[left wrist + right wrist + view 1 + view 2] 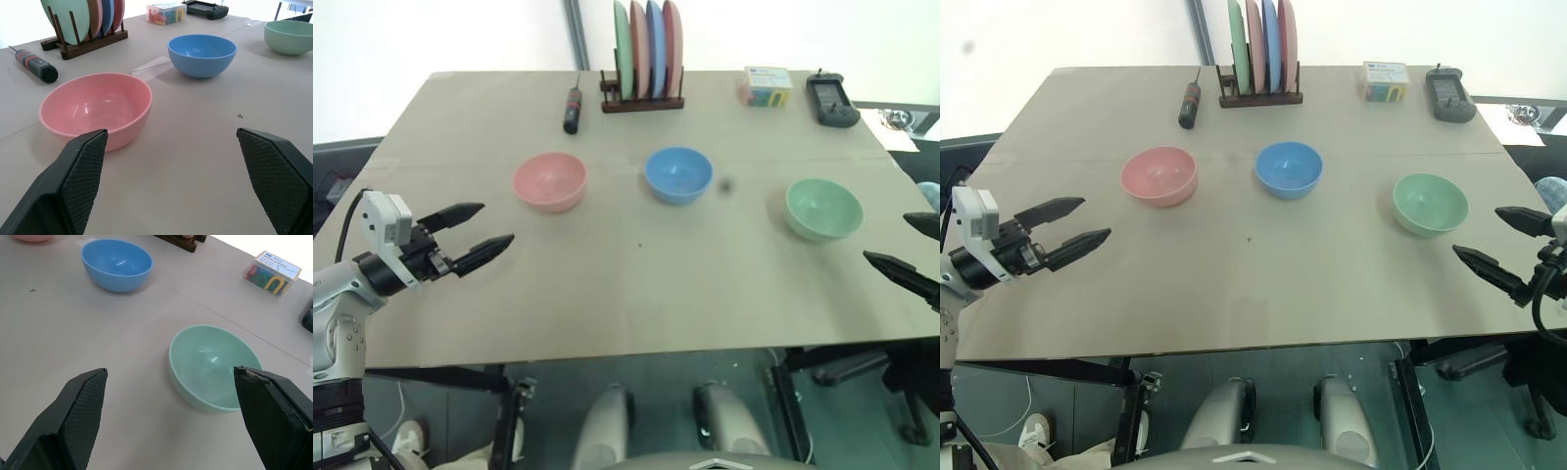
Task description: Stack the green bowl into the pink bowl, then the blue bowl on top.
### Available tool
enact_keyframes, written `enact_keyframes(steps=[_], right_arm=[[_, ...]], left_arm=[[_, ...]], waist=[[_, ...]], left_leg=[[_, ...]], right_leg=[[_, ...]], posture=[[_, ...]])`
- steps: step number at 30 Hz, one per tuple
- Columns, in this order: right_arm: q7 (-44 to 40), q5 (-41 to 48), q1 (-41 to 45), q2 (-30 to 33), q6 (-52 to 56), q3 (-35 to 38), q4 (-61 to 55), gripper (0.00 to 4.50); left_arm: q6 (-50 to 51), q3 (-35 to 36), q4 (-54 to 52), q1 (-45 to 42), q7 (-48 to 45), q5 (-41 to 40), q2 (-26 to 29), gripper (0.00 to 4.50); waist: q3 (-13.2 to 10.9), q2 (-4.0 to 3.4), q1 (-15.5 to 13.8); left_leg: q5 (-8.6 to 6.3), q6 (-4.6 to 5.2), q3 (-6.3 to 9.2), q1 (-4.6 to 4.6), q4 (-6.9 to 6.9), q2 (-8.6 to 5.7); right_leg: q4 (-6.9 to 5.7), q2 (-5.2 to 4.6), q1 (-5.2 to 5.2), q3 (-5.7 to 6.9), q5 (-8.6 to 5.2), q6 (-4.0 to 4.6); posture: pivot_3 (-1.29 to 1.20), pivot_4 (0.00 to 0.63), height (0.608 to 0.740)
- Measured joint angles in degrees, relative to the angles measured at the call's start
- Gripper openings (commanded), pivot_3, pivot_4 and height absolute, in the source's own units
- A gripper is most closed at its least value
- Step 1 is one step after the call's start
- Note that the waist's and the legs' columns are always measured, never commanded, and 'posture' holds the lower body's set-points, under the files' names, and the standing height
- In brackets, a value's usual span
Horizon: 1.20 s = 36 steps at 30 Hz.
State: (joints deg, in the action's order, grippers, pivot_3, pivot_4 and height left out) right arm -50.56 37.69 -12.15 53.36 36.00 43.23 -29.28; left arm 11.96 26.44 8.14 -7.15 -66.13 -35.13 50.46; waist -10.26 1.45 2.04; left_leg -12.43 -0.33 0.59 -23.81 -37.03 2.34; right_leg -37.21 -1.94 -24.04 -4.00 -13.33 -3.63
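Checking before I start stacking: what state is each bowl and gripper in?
pink bowl: upright, empty, unstacked
blue bowl: upright, empty, unstacked
green bowl: upright, empty, unstacked
left gripper: open, empty
right gripper: open, empty
plates: on edge in rack

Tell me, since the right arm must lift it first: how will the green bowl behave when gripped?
The green bowl looks like thin, smooth plastic, so probably light and stiff. Its glossy curved wall may slip between the fingers, so pinching the rim seems safer. Its rounded base could let it slide or rock on the table if nudged.
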Motion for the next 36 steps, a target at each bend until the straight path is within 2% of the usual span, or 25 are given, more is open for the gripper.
enact_keyframes(steps=[11,13,15,18,21,27,33,36], right_arm=[[2.51,-1.26,6.2,0.07,-0.09,-7.18,0.02,4.32],[2.87,-1.07,8.83,-0.02,-0.13,-9.83,0.04,4.32],[3.19,-0.62,12.35,-1.21,-0.73,-13.13,-0.14,4.32],[3.67,0.95,19.24,-5.95,-2.46,-22.79,-2.8,4.32],[4.51,0.53,22.76,-8.69,-2.88,-27.28,-2.74,4.32],[5.95,-4.49,29.14,-16.26,-7.22,-38.72,0.11,4.32],[6.07,-7.08,31.69,-21.73,-11.44,-42.31,3.85,4.32],[6.16,-7.81,32.75,-24.19,-13.05,-43.21,5.02,4.31]], left_arm=[[3.43,-0.11,-1.22,-1.39,1.02,-1.05,-1.61,4.5],[3.42,-0.66,-2.42,-1.97,4.19,0.9,-2.41,4.5],[3.57,-2.98,-4.25,-2.67,10.66,6.2,-2.49,4.5],[8.97,-11.04,-9.01,-7.56,23.12,17.02,-2.38,4.5],[12.95,-15.83,-9.04,-12.65,27.07,22.4,-1.61,4.5],[19.79,-32.22,-6.85,-27.3,24.85,33.23,0.07,4.5],[21.86,-43.83,-1.79,-33.52,20.76,41.44,-1.25,4.5],[21.18,-46.62,1.4,-36.01,20.26,44.42,-2.93,3.68]], waist=[[0.0,0.0,0.07],[0.0,0.01,0.08],[0.01,0.02,0.06],[-0.03,0.09,-0.07],[-0.06,0.19,-0.22],[-0.13,0.25,-0.09],[-0.17,0.26,0.2],[-0.17,0.26,0.14]], left_leg=[[0.0,0.0,0.01,0.01,-0.02,0.0],[0.0,0.0,0.01,0.04,-0.03,0.0],[0.0,0.01,0.05,0.08,-0.05,0.0],[0.01,0.0,0.14,0.05,-0.11,-0.01],[0.0,0.0,0.17,0.02,-0.13,-0.04],[0.01,0.0,0.16,-0.07,-0.11,-0.07],[0.01,0.01,0.19,-0.09,-0.11,-0.06],[0.02,0.01,0.21,-0.07,-0.16,-0.06]], right_leg=[[-0.03,0.02,0.01,0.0,0.01,-0.01],[-0.04,0.02,0.04,0.0,0.01,-0.01],[-0.06,0.04,0.1,0.0,0.02,-0.02],[-0.16,0.1,0.13,0.02,0.07,-0.11],[-0.16,0.1,0.11,0.04,0.2,-0.21],[-0.17,0.12,0.02,0.03,0.29,-0.06],[-0.43,0.17,-0.12,0.02,0.29,-0.04],[-0.52,0.18,-0.12,0.02,0.29,-0.04]], posture=[[0.0,0.15,0.74],[0.0,0.15,0.74],[0.0,0.15,0.74],[0.0,0.15,0.74],[0.0,0.15,0.74],[0.0,0.15,0.74],[0.0,0.15,0.74],[0.0,0.15,0.74]])
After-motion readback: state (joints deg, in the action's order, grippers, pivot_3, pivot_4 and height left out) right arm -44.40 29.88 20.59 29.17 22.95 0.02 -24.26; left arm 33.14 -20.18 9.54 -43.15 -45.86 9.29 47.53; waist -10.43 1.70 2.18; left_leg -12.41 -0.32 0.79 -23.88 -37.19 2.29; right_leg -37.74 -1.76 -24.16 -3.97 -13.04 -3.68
